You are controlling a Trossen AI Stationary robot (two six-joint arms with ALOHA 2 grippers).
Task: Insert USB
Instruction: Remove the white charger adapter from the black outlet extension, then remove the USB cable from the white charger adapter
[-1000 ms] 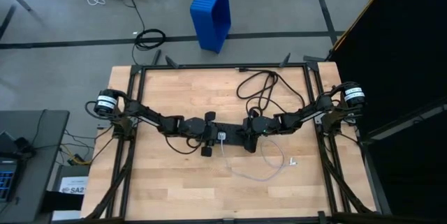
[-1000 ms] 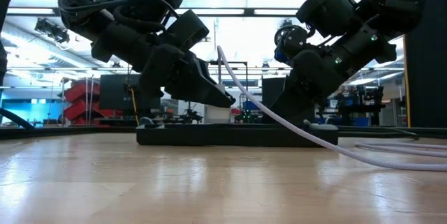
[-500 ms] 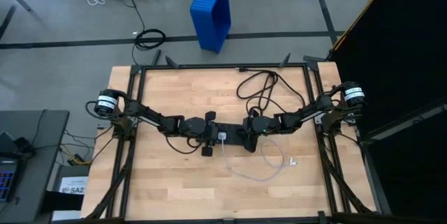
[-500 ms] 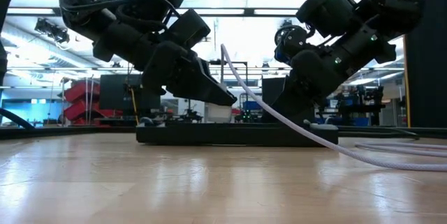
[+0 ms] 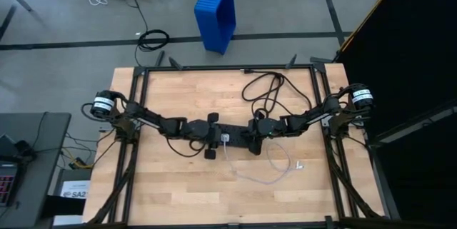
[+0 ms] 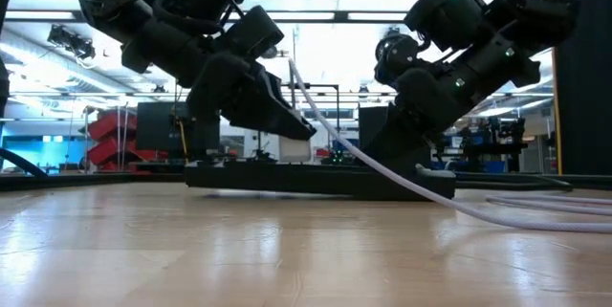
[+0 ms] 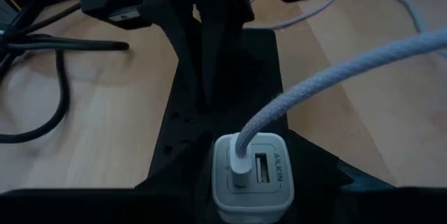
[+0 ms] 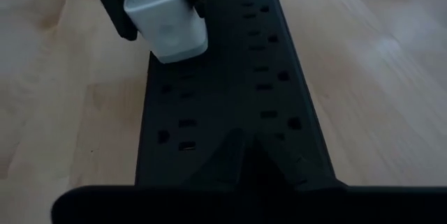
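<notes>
While both arms reach in toward the middle of the wooden tabletop (image 5: 178, 186), the long black power strip (image 5: 238, 133) lies between them, running from 9 o'clock to 3 o'clock in the high view. A small white charger block (image 7: 251, 174) sits plugged into the strip toward its left end, and the USB (image 5: 265, 179), a thin white cable, has one plug seated in one of the block's two ports, as the left wrist view shows. From there the cable rises in an arc, drops toward 5 o'clock of the block and loops loosely across the bare wood, ending at a small white plug near the right edge of the tabletop.

At the strip's left end, the left gripper (image 5: 212, 137) stands with its fingers partly open, one on each side of the charger block; whether they touch it cannot be told. At 3 o'clock of the block, the right gripper (image 5: 251, 135) is down over the strip, its dark fingers closed together; its grip cannot be told for certain. A thick black cord (image 5: 265, 90) curls in loops at 12 o'clock of the right gripper. In the low view, the strip's left end looks tipped slightly off the wood.
</notes>
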